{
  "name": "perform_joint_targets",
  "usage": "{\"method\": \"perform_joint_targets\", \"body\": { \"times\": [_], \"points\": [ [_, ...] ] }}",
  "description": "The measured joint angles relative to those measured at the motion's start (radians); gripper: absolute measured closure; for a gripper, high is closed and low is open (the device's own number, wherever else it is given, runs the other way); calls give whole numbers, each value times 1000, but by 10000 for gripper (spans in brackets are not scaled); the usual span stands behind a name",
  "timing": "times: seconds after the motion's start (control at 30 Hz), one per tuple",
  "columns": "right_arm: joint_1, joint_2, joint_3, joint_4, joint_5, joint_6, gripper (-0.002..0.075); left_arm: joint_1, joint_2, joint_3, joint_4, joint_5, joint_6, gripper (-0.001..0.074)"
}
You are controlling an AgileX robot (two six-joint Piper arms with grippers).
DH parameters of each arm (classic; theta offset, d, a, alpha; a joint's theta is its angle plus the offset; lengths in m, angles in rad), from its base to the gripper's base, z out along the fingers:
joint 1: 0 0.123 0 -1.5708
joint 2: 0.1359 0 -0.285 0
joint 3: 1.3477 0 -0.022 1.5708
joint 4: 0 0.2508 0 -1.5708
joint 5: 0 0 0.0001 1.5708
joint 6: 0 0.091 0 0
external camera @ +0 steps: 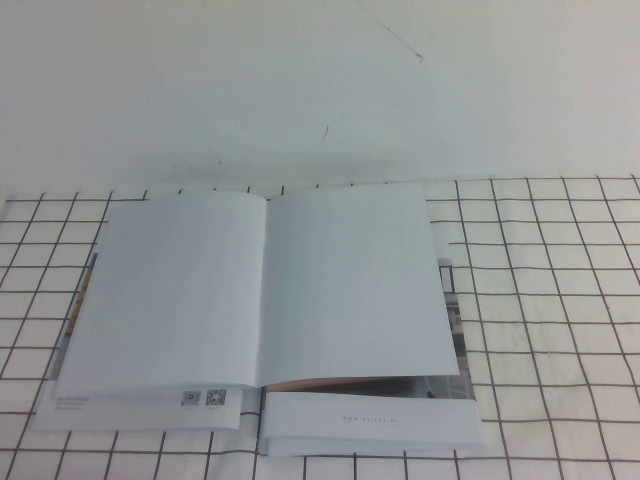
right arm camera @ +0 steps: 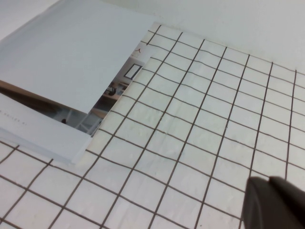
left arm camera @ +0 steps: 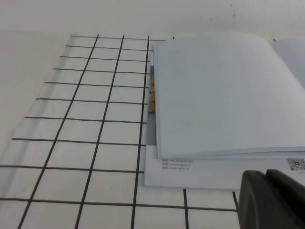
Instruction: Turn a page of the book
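White paper is filling the middle of the high view: the book (external camera: 265, 300) is lying open and flat on the bench (external camera: 560, 330), which is wearing a white covering ruled with a dark grid. Neither arm is showing in that high view.

Starting at the robot's left, the left hand (left arm camera: 274, 198) is hanging low over the bench just off the book's near left corner, only a dark edge of it creeping into the left wrist view; the hand is closed. Beside it the lower leaves (left arm camera: 200, 171) are jutting out past the blank top sheet, carrying lines of small print and a square code (left arm camera: 296, 163). A thin orange-brown strip (left arm camera: 151, 95) is peeking out along the left edge of the stack.

Moving rightward, the left-hand page (external camera: 170, 295) is lying blank, meeting the right-hand page (external camera: 355, 285) at the centre fold (external camera: 263, 290). The right page is likewise blank, and under its near and outer edges a printed photo leaf (right arm camera: 107, 102) is showing.

Farther right, the right hand (right arm camera: 276, 202) is hovering over bare grid, well apart from the book's right edge. Only its dark tip is entering the right wrist view; the hand is closed.
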Motion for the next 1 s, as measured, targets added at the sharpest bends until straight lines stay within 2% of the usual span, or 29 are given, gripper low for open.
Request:
{"method": "perform_joint_targets", "body": {
  "times": [0.63,1.0],
  "points": [
    [0,0,2,0,0,0,725,-47,-1,0,19,5,40,737],
    [0,0,2,0,0,0,725,-53,-1,0,67,5,-22,737]
  ]
}}
